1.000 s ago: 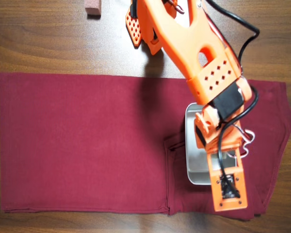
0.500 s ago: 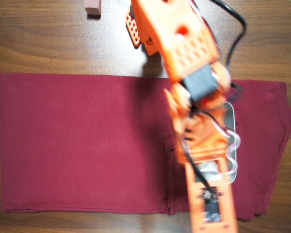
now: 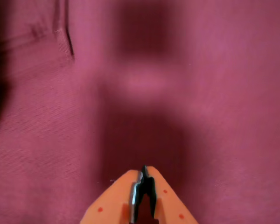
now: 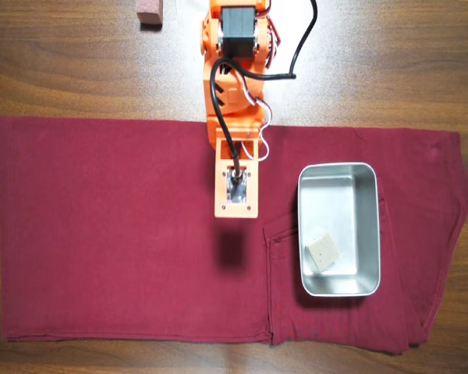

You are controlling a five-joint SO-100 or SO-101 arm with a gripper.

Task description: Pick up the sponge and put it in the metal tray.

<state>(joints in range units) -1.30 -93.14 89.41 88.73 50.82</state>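
Already lying inside the metal tray (image 4: 339, 178), the sponge (image 4: 323, 252), at the near left corner in the overhead view, touching or almost touching the left wall. Small, beige-grey, with tiny holes, like a cube, turned a little against the tray sides. Seems placed, so the task looks nearly done.

Gripper (image 3: 143, 179) empty, fingers pressed together in the wrist view, nothing between them, only dark red cloth (image 4: 101, 234) under it. In the overhead view, hanging over the cloth to the left of the tray, apart from it.

Possible trouble from here: swinging right and low, hitting the tray rim and pushing the tray on the cloth, maybe shaking the sponge out. Also catching the cloth seam near the tray if going too low. A pinkish block (image 4: 149, 11) at the far edge, on the bare wooden table (image 4: 413, 62), not to be touched
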